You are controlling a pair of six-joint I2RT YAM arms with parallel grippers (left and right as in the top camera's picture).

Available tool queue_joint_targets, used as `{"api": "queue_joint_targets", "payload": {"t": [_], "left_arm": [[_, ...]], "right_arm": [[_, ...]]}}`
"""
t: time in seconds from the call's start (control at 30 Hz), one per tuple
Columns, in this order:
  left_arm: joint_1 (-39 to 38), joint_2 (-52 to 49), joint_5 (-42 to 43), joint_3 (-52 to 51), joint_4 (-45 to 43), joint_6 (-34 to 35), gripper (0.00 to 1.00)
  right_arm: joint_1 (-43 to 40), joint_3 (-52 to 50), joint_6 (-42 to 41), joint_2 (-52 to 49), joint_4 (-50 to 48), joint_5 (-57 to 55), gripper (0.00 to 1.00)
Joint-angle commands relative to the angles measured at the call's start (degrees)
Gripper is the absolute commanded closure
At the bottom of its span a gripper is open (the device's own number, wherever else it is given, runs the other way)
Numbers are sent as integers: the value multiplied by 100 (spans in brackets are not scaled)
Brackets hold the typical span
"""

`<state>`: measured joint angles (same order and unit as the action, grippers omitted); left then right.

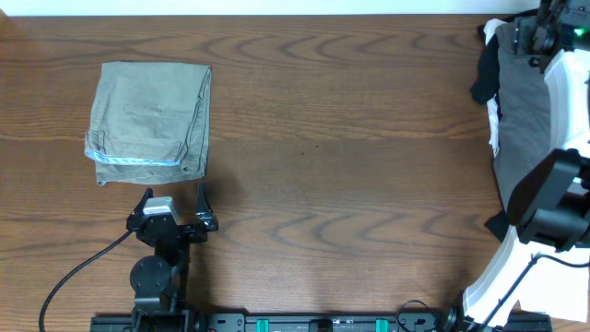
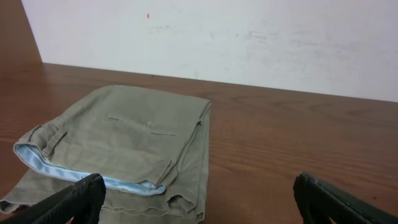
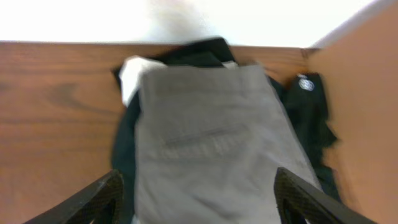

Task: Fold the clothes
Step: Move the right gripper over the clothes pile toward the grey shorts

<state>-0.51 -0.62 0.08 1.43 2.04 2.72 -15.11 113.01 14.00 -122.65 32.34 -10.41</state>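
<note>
Olive-khaki shorts [image 1: 152, 120] lie folded at the far left of the table, the pale-blue waistband lining [image 2: 68, 171] facing my left gripper. My left gripper [image 1: 173, 194] [image 2: 198, 186] hangs open just short of that near edge, with nothing between its fingers. A pile of clothes sits at the right edge. Grey shorts [image 1: 523, 101] [image 3: 205, 137] lie on top of it, over a black garment [image 3: 311, 112] and a white one [image 3: 130, 74]. My right gripper [image 3: 198, 180] hovers over the grey shorts' far end, open. Its two fingers stand wide, both over the cloth.
The brown wooden table [image 1: 350, 157] runs between the two garment spots. The right arm's wrist [image 1: 551, 198] and white base [image 1: 502, 277] stand at the right edge. A black cable [image 1: 74, 272] trails from the left arm. A pale wall [image 2: 249, 37] is behind the table.
</note>
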Motion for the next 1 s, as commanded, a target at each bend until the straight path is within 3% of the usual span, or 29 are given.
{"api": "queue_joint_targets", "payload": {"t": [0.0,0.6,0.77,0.97], "left_arm": [[-22,42,-33,-120,197,-55,2],[-22,42,-33,-120,197,-57,2],[-22,42,-33,-120,197,-55,2],[-22,42,-33,-120,197,-57,2]], "right_arm": [[17,142,-223,-315,-225,337,27],[55,142,-328,-1875,-874,-162,30],[50,142,-588,-1840,-920,-162,50],[50,144,-844,-1563,-964,-153,65]]}}
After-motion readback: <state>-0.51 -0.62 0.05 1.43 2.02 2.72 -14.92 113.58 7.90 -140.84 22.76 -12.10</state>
